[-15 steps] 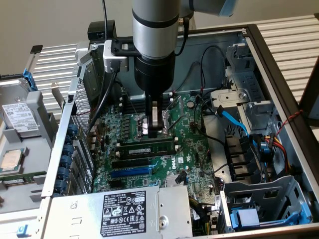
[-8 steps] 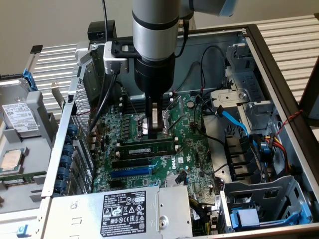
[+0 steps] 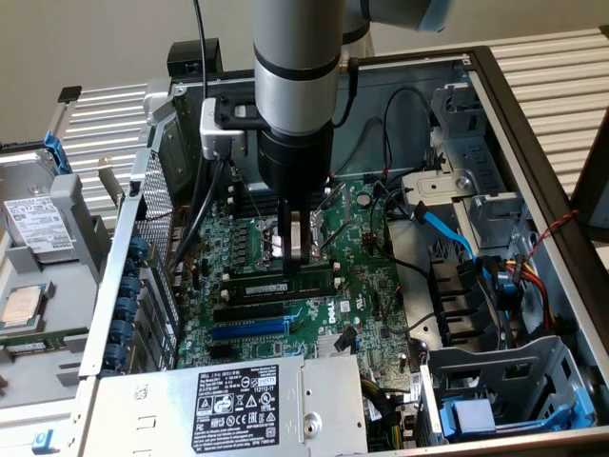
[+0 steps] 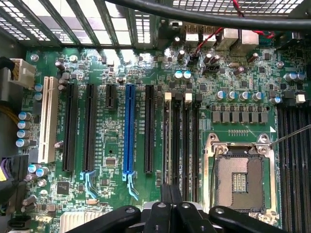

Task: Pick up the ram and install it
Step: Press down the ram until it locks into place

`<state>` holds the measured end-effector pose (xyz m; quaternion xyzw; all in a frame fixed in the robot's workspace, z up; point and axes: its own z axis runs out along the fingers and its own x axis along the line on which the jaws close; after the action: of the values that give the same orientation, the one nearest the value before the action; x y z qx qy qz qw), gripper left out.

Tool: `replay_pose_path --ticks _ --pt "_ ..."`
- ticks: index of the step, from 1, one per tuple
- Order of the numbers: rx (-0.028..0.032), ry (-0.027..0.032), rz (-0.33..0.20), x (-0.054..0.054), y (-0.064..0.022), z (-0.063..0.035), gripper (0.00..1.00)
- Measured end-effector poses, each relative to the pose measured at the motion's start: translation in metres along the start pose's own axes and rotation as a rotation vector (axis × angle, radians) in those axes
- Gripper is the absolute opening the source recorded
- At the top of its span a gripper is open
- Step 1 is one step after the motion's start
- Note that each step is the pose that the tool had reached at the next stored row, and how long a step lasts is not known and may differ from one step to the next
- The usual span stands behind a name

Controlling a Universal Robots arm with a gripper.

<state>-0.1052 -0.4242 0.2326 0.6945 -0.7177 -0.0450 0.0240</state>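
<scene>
The ram [image 3: 282, 285], a thin green stick with black chips, stands on edge in a black memory slot on the motherboard [image 3: 371, 286]. My gripper [image 3: 294, 255] hangs straight over its middle, fingertips just above or touching its top edge. In the wrist view the two black fingers [image 4: 165, 199] sit pressed together, the gripper [image 4: 170, 194] shut with nothing visible between them. The black memory slots [image 4: 183, 136] run away from the fingertips. I cannot make out the ram among them in that view.
A blue expansion slot [image 3: 249, 328] [image 4: 129, 128] lies beside the memory slots, and the open CPU socket [image 4: 239, 177] on the other side. The power supply [image 3: 238, 400], a blue cable [image 3: 447, 233] and the drive cage [image 3: 504, 400] crowd the case. A hard drive [image 3: 38, 219] lies outside it.
</scene>
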Motion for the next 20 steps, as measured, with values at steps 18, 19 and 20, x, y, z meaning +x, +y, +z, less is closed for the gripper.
replay_pose_path --ticks 18,19,20 --pt "-0.0015 0.0043 0.0 -0.001 0.0021 -0.0182 0.11" --pt "-0.0017 0.0053 0.001 -0.001 0.0024 -0.0207 0.11" --pt "-0.0018 0.0058 0.001 -0.001 0.0024 -0.0216 0.11"
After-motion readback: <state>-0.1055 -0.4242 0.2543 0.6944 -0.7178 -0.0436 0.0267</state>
